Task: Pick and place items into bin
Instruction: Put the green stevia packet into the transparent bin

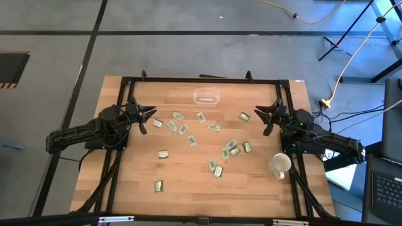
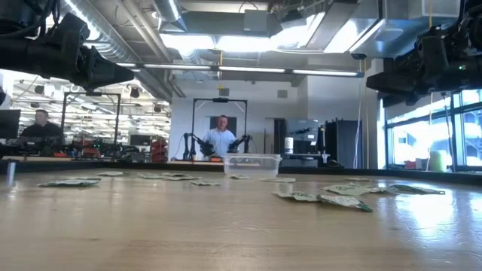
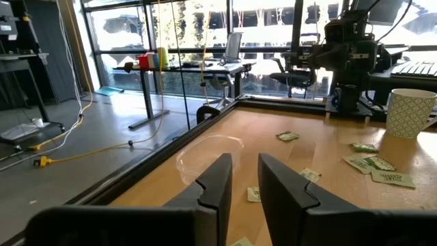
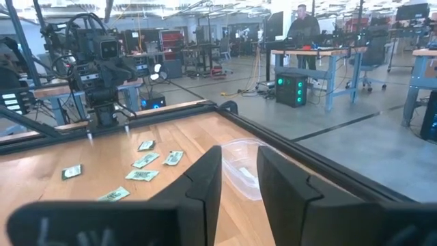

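A: Where are the packets [image 1: 214, 146] lying?
B: Scattered over the table's [image 1: 132, 176] middle; the clear bin [image 1: 206, 96] is sitting near its far edge.
A: The grippers?
B: Left gripper [image 1: 149, 117] and right gripper [image 1: 262, 118] are hovering, fingers apart, gripping nothing.

We see a pale, smooth wooden tabletop [image 1: 188, 182], a clear glossy plastic bin [image 1: 206, 96], papery matt packets [image 1: 183, 130], and a white cup [image 1: 280, 165].

Both grippers, left [image 1: 147, 117] and right [image 1: 264, 118], hover empty, jaws parted.
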Motion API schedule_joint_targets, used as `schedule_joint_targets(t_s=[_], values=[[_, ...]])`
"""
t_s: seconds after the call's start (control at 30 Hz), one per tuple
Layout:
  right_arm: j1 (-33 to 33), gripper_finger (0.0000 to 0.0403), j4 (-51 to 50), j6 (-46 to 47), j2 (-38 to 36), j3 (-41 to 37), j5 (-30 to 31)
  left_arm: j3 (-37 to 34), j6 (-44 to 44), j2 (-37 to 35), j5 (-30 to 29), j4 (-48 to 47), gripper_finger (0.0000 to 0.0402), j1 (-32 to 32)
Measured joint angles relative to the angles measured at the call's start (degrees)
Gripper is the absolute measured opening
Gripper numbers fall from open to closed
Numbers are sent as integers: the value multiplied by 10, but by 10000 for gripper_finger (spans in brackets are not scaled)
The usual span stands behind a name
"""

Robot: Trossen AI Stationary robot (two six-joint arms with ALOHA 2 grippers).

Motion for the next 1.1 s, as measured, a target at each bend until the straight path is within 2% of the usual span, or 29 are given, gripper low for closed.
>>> schedule_joint_targets(t_s=[0.43, 0.6, 0.77, 1.1], values=[[0, 99, 5, -6, 0, 1, 1, 0, 0, 0, 0, 0, 68, 0], [0, 99, -3, -32, 27, 40, 1, 0, 0, 0, 0, 0, 68, 0], [0, 99, -38, -34, 128, 120, 10, 0, 1, 0, -1, 4, 68, 0], [0, 99, -217, 31, 427, 267, 2, 0, 1, 0, -1, 5, 68, 0]])
